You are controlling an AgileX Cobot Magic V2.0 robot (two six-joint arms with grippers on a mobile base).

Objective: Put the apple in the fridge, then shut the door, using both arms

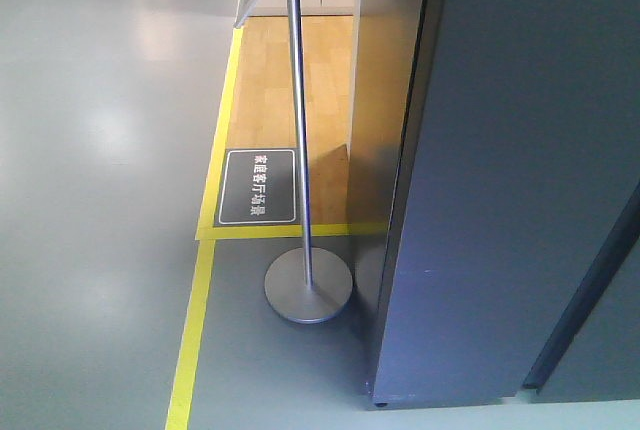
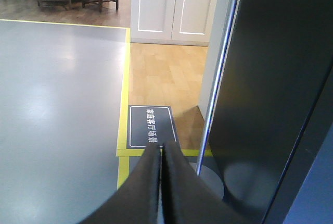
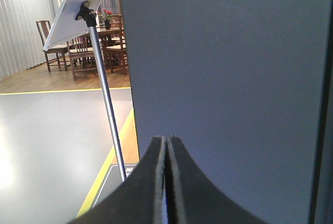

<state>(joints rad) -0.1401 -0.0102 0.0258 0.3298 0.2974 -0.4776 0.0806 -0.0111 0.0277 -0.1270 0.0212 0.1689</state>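
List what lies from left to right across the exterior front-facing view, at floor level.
Grey floor → yellow tape line → black floor sign → round stand base → dark grey fridge.

Black left gripper (image 2: 161,153), jaws pressed together, over a dark floor sign (image 2: 152,126) beside the dark grey fridge (image 2: 270,88) and a silver stand pole (image 2: 221,67).

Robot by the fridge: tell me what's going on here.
Nothing is being handled right now. The left tool and right tool are both shut and empty, and no apple shows in any view. The robot faces the dark grey outside of the fridge, the right tool close to that surface. A sign stand sits on the floor just left of it, near a dark floor label. Whether the door is fully closed cannot be told from here.
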